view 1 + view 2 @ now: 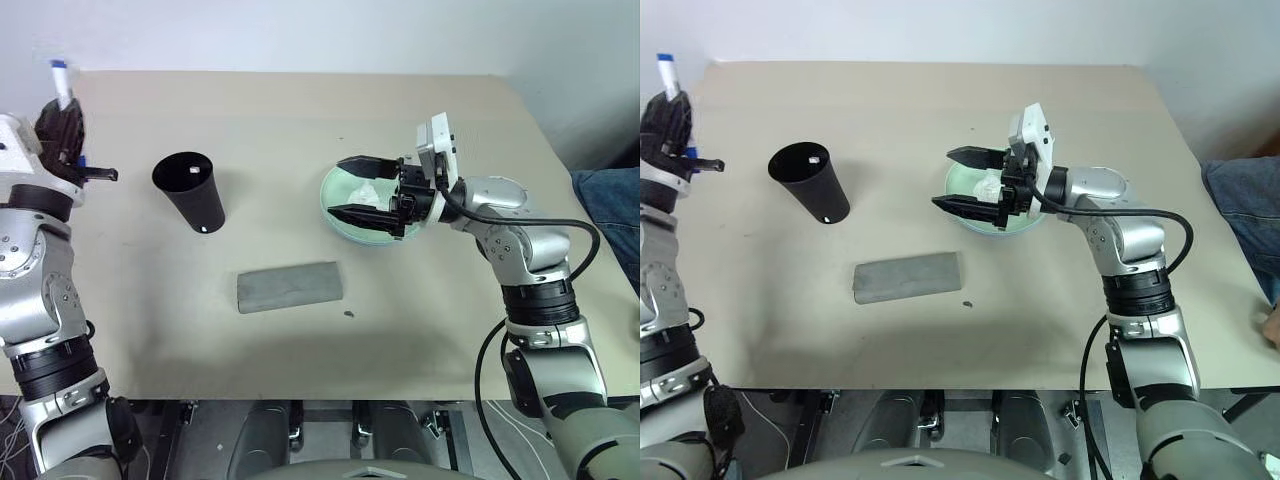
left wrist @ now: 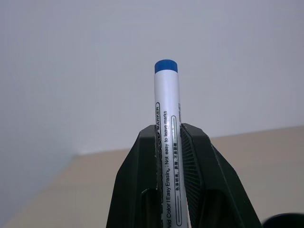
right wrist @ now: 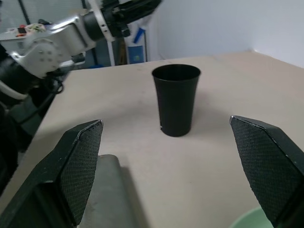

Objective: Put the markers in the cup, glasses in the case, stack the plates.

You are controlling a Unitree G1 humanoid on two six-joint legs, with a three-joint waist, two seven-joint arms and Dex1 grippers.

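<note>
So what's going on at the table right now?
The left gripper is shut on a marker, held up off the table to the left of the black cup. The right gripper hangs open over the green plate. The grey case lies closed near the front.

Beige matte counter [image 1: 450, 350] lit evenly, plain white wall [image 1: 300, 30] set behind its far edge, cluttered equipment [image 3: 28, 33] seen past the counter's left end, blue-clad person [image 1: 610, 210] seated at right
</note>
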